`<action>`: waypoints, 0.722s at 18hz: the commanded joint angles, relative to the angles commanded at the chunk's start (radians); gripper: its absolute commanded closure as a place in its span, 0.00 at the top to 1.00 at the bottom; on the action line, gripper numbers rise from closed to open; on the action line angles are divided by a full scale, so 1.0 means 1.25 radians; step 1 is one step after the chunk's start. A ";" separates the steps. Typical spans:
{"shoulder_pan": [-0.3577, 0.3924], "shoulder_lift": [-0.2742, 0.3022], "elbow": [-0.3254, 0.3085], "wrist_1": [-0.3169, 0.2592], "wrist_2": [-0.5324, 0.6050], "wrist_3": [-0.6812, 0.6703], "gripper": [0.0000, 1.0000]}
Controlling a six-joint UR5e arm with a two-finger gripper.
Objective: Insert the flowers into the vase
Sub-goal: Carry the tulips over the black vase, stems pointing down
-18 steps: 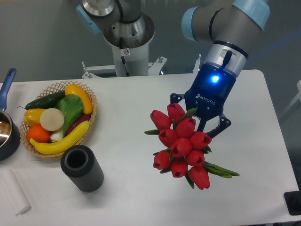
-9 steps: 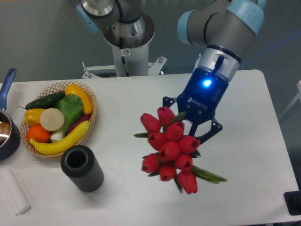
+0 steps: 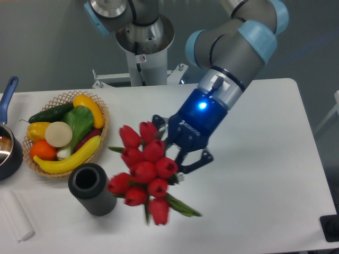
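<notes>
Holding the flowers [image 3: 144, 172]: gripper [image 3: 177, 153] is pinched on the bunch, stems hidden between the black fingers [image 3: 197, 161], blue light on the gripper body lit. Only one view, the fixed camera looking down at the table [image 3: 265, 159].

- Bunch is carried off the table surface, tilted, red buds pointing toward the near left, a few green leaves sticking out at the near right end and at the left edge.
- Lowest-left bud overlaps the right side of the vase [image 3: 92, 189] in this view. Cannot tell if they touch or if the bunch is just in front and above.
- Vase stands on the table at near left, dark grey ribbed cylinder, mouth open and dark, nothing in it. Flowers are to the right of the mouth, not over it.
- Arm comes down from the far right, grey links with light blue caps, wrist angled toward the near left.
- Wicker basket [image 3: 100, 140] sits just behind the vase on the left, full of fake produce: banana [image 3: 66, 159], orange [image 3: 43, 150], cucumber [image 3: 50, 112], plus yellow and green pieces.
- Dark pot [image 3: 9, 151] with a blue handle is cut off by the left frame edge, next to the basket.
- White flat item [image 3: 15, 214] lies at the near left corner; too washed out to identify.
- Robot base column [image 3: 142, 47] stands behind the far table edge.
</notes>
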 joint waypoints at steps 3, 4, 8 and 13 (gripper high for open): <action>-0.009 0.002 -0.020 0.001 -0.058 0.000 0.37; -0.016 0.004 -0.031 0.001 -0.074 0.004 0.37; -0.044 0.004 -0.041 0.000 -0.092 0.006 0.37; -0.056 0.000 -0.074 0.000 -0.199 0.055 0.37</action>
